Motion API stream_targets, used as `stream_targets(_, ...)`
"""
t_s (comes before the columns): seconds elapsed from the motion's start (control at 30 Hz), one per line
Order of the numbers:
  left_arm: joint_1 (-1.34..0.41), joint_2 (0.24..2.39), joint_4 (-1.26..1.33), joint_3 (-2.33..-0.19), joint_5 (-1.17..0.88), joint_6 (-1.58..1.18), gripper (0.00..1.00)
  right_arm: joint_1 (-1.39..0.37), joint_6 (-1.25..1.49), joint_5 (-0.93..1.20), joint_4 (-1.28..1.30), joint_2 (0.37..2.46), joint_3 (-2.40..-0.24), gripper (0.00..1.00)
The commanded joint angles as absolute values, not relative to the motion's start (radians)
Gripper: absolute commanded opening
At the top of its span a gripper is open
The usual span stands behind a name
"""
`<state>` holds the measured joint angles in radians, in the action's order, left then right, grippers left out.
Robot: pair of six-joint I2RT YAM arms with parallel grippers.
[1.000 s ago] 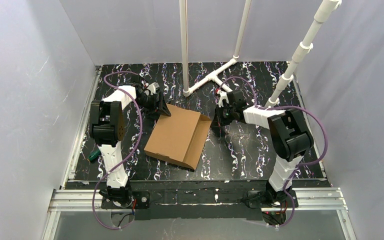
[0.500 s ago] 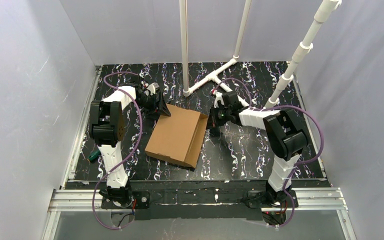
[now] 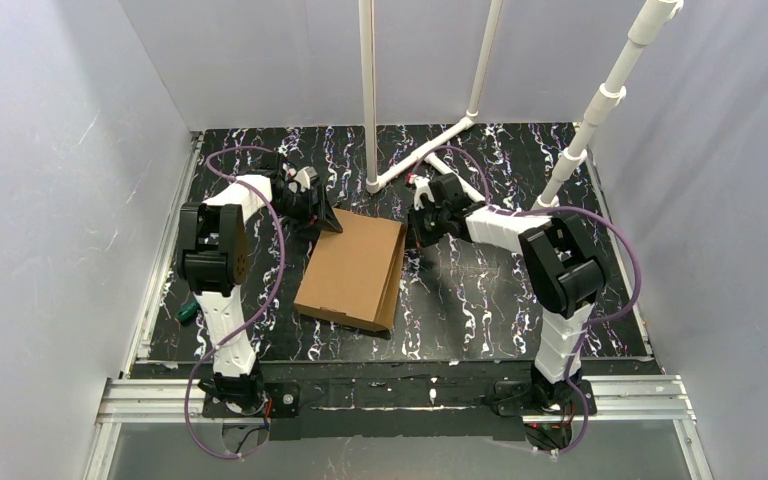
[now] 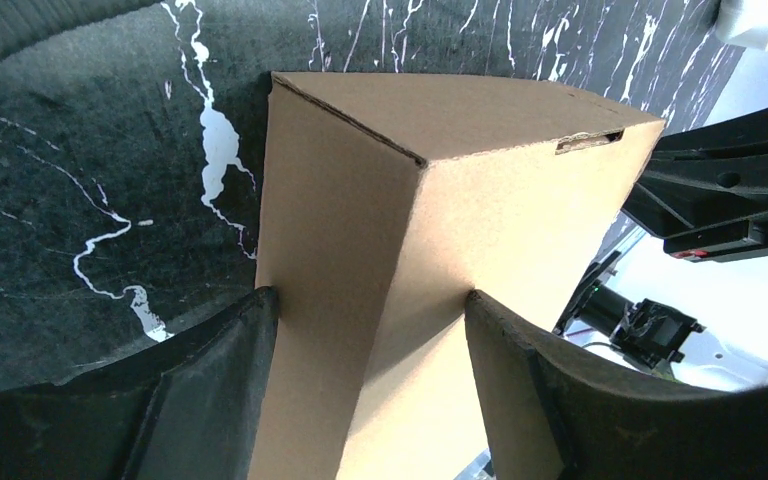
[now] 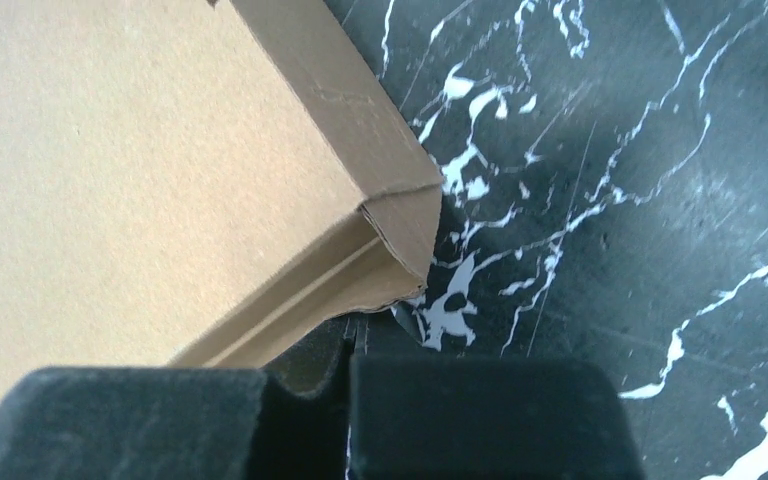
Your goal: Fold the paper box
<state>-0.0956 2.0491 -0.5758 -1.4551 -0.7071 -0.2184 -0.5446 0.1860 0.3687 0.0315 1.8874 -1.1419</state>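
The paper box is brown cardboard, lying in the middle of the black marbled table with its lid nearly down and its right side wall tilted in. My left gripper sits at the box's far left corner. In the left wrist view its fingers press on both sides of the box. My right gripper is shut and empty, its tips against the box's far right corner. In the right wrist view the closed gripper lies just under the corner of the box.
A white pipe frame stands on the table behind the box, and a slanted white pipe stands at the right. A small green-handled tool lies at the left edge. Grey walls close in on both sides.
My right gripper has moved left and away from me, pushing the box's right side in so the open gap narrowed. The box hardly shifted. The left gripper stayed put.
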Motion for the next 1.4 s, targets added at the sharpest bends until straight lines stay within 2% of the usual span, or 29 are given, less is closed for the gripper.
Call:
stream_targets(0.0,-0.135,2.012,-0.567,-1.402,-0.656,-0.279,0.66,-0.575,0.131,0.394,0.044,1.925,-1.268,0.01)
stream_targets(0.27,-0.009,1.820,-0.407,-1.287,-0.526,-0.456,0.69,-0.500,-0.061,0.312,0.187,1.810,-1.149,0.01)
stream_targets(0.4,0.056,1.721,-0.425,-1.254,-0.511,-0.425,0.70,-0.494,-0.161,0.308,0.250,1.707,-1.083,0.01)
stream_targets(0.53,0.064,1.577,-0.491,-1.161,-0.468,-0.387,0.70,-0.502,-0.260,0.454,0.260,1.581,-0.978,0.01)
stream_targets(0.7,0.064,1.268,-0.539,-0.912,-0.349,-0.439,0.68,-0.517,-0.553,0.661,0.289,1.440,-0.838,0.01)
stream_targets(0.73,0.064,1.201,-0.541,-0.864,-0.342,-0.452,0.68,-0.518,-0.653,0.715,0.331,1.407,-0.815,0.03)
stream_targets(0.8,0.065,1.082,-0.542,-0.786,-0.355,-0.474,0.67,-0.520,-0.924,0.811,0.479,1.353,-0.782,0.13)
stream_targets(0.87,0.071,0.981,-0.534,-0.731,-0.420,-0.469,0.67,-0.526,-1.227,0.868,0.655,1.325,-0.772,0.24)
stream_targets(0.93,0.074,0.897,-0.470,-0.660,-0.510,-0.478,0.67,-0.540,-1.385,0.875,0.765,1.325,-0.776,0.30)
stream_targets(1.03,0.075,0.851,-0.384,-0.607,-0.576,-0.531,0.67,-0.611,-1.399,0.789,0.752,1.341,-0.789,0.27)
stream_targets(1.1,0.076,0.881,-0.348,-0.601,-0.611,-0.556,0.66,-0.685,-1.389,0.695,0.708,1.350,-0.791,0.16)
stream_targets(1.17,0.075,0.932,-0.295,-0.595,-0.697,-0.580,0.66,-0.743,-1.383,0.624,0.673,1.375,-0.802,0.01)
stream_targets(1.37,0.066,1.008,-0.279,-0.578,-0.779,-0.558,0.71,-0.840,-1.331,0.551,0.603,1.461,-0.846,0.01)
